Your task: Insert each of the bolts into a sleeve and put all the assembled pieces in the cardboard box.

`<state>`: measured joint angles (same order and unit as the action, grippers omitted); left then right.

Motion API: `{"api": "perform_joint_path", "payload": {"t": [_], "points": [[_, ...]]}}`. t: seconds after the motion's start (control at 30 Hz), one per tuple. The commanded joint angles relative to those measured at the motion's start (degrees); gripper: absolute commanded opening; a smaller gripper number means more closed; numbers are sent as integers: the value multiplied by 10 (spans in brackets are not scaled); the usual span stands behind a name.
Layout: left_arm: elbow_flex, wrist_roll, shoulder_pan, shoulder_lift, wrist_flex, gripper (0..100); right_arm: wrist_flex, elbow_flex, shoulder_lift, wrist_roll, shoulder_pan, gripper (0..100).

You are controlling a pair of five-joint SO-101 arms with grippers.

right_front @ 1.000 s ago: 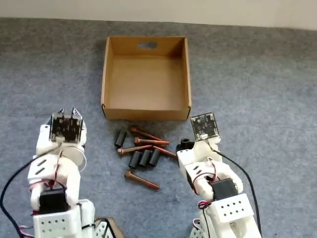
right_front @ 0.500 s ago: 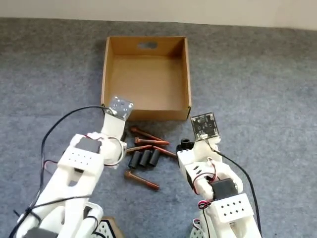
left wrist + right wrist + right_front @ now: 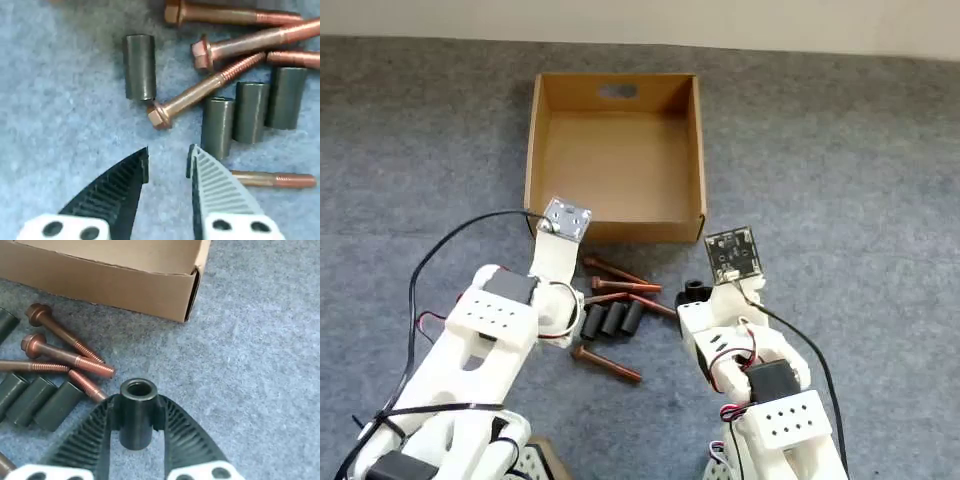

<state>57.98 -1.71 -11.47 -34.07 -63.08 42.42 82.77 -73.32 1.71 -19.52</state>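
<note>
Noted L gripper [image 3: 168, 152] swung in from parked pose to over bolts [image 3: 200, 92] on worktop; fingers apart, nothing held. Found R gripper [image 3: 136, 402] clamped on upright sleeve [image 3: 136, 415] nr cardboard box [image 3: 532, 150]. Bolt pickup likely next.

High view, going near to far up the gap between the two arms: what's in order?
lone bolt → row of three sleeves → pile of bolts → cardboard box
</note>
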Motion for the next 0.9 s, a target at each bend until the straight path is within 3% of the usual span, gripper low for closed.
{"api": "perform_joint_path", "payload": {"t": [0.0,0.23,0.7,0.87], "points": [[-42,-7,-24,0,-56,147,-9,-5,-8,-1,3,5],[-27,-8,-102,0,-76,149,-10,-3,-8,-1,3,5],[87,-7,-101,5,91,150,-9,-3,-8,-1,3,5],[96,4,-101,5,100,149,-9,-2,-8,-1,3,5]]}}
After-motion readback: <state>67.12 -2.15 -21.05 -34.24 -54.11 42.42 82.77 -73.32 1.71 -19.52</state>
